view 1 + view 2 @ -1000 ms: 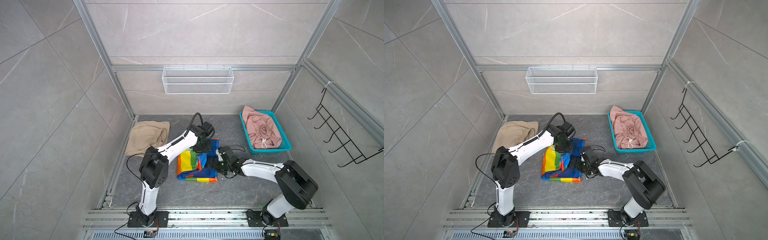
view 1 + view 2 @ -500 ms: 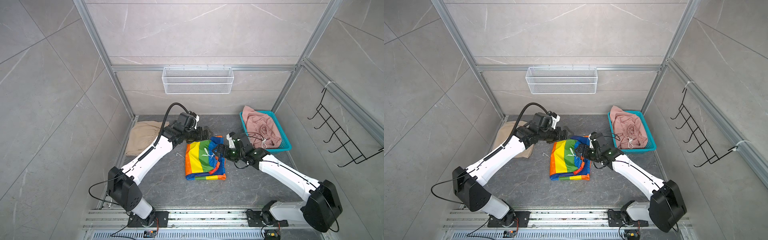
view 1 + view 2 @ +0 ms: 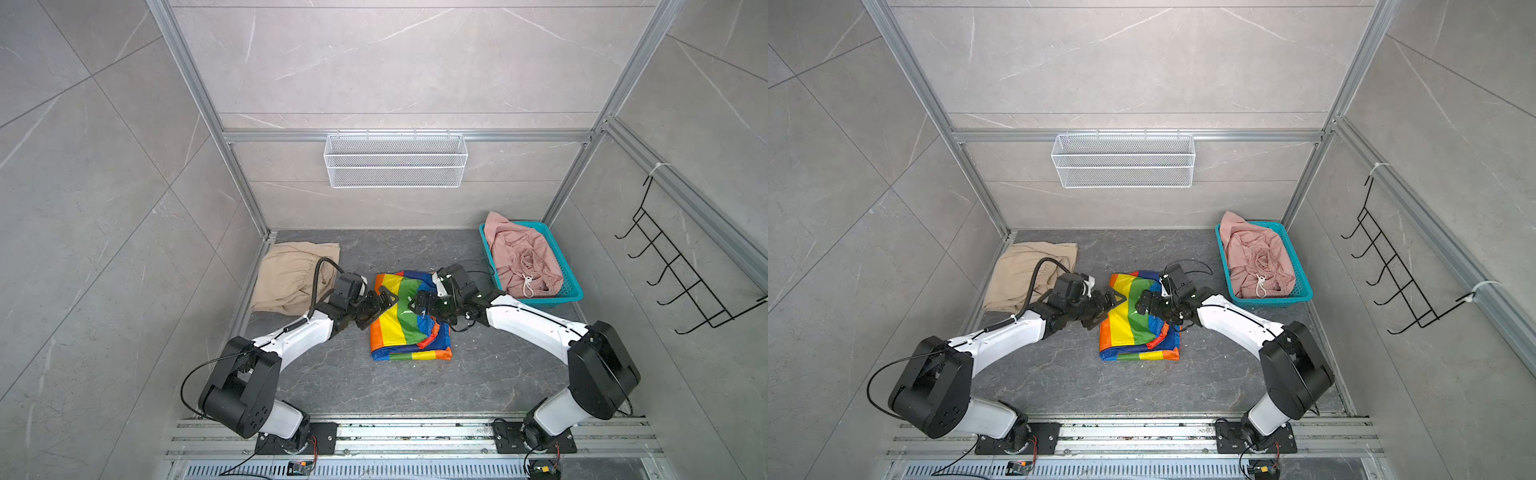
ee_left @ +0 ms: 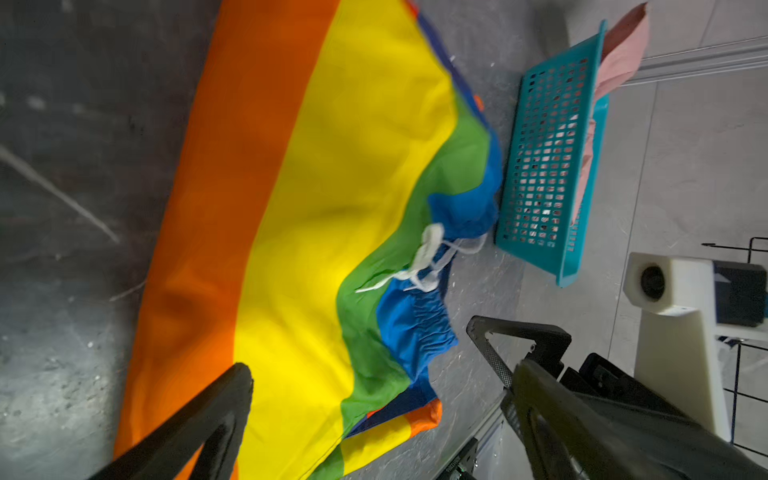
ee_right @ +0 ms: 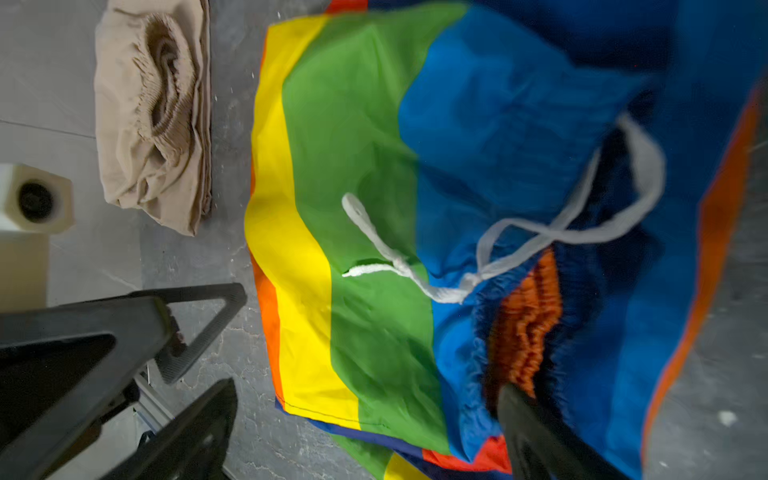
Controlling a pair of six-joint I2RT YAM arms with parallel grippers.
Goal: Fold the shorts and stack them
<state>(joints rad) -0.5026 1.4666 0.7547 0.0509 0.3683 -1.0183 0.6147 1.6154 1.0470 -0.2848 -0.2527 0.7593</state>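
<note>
Two things flank the rainbow shorts (image 3: 399, 328): beige shorts (image 3: 286, 274), teal basket (image 3: 557, 298).

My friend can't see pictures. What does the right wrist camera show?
Rainbow-striped shorts fill most of the view, lying on the grey floor with a loose white drawstring across them. Folded beige shorts lie beside them, apart.

Bare floor (image 3: 415, 386) before the rainbow shorts (image 3: 401, 328); beige shorts (image 3: 286, 274) far left, teal basket (image 3: 557, 296) far right.
</note>
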